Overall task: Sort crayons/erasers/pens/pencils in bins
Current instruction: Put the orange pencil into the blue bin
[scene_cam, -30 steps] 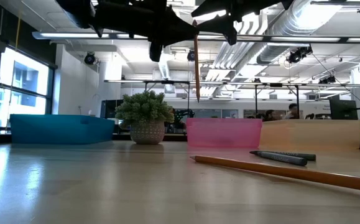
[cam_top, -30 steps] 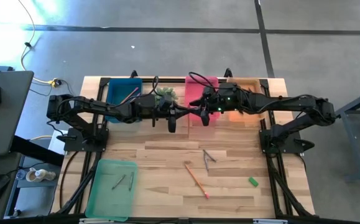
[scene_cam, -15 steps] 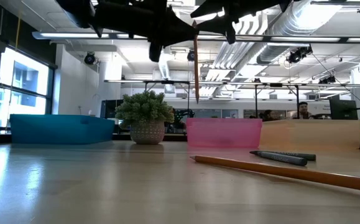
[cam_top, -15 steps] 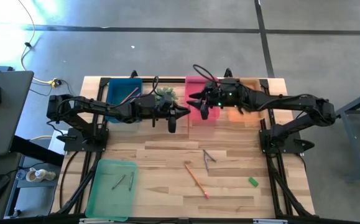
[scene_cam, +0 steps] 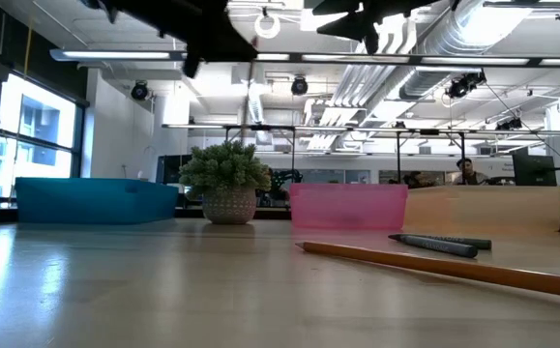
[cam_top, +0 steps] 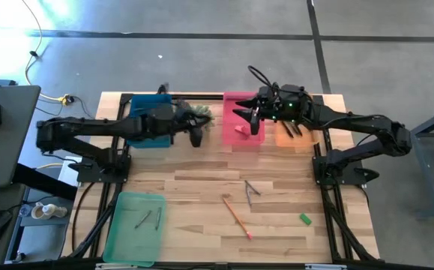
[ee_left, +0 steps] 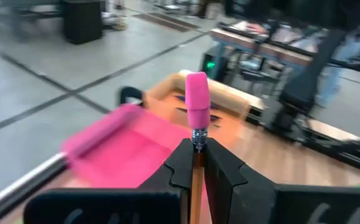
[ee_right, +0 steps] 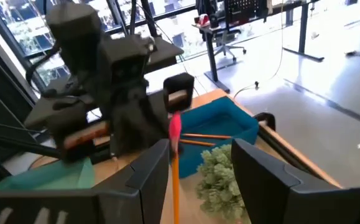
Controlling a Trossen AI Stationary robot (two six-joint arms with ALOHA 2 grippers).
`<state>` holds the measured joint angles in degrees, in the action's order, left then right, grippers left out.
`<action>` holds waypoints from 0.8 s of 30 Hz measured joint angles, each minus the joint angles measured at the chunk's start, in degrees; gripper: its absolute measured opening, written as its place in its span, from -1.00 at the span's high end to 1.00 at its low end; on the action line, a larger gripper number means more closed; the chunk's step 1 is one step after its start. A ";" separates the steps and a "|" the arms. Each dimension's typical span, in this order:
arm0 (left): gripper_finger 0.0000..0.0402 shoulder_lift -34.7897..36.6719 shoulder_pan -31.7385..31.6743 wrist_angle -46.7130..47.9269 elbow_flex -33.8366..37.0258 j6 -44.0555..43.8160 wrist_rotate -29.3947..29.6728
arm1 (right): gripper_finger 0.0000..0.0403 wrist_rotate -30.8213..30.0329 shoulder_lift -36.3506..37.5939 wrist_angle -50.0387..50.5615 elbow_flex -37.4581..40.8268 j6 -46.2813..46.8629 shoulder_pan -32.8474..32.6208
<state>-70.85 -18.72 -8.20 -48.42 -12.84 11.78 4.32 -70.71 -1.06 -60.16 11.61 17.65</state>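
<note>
High view – writing: none readable.
High view – tabletop [cam_top: 202,180]: pale wood planks in a black frame; grey concrete floor with dark seams around it; black desk at the picture's left.
High view – bins: blue bin [cam_top: 148,112], pink bin [cam_top: 243,120] and orange bin [cam_top: 295,124] along the far edge, green bin [cam_top: 134,225] at the near left corner with short sticks inside.
High view – plant [cam_top: 199,114]: between blue and pink bins.
High view – left gripper [cam_top: 196,135]: near the plant, closed on a pencil.
High view – right gripper [cam_top: 251,122]: above the pink bin, fingers apart, nothing held.
High view – loose items: orange pencil on the tabletop [cam_top: 236,216], two dark pens [cam_top: 251,190], green eraser [cam_top: 304,219].
Low view – room: open office, white ceiling ducts, strip lights, windows at left; a person seated far back at right.
Low view – tabletop: loose pencil and a pen in front of the orange bin.
Left wrist view – held pencil [ee_left: 196,143]: orange, pink eraser tip, clamped upright between the closed fingers; pink and orange bins beyond.
Right wrist view – fingers [ee_right: 148,171]: part open; left arm ahead holding the pencil, by plant and blue bin.
</note>
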 joint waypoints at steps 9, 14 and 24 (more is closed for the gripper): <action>0.96 14.78 -6.87 19.01 0.00 2.37 9.38 | 0.17 0.17 0.32 4.55 0.00 -1.60 1.13; 0.96 19.44 -12.16 27.99 0.00 3.05 13.37 | 0.17 -0.01 0.32 6.41 0.00 -1.61 1.13; 0.96 17.95 -20.31 45.57 0.00 -4.33 12.93 | 0.17 -0.03 0.32 6.91 0.00 -1.63 1.13</action>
<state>-52.89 -39.03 37.37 -48.42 -17.17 24.71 4.29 -70.39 5.85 -60.16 9.98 18.79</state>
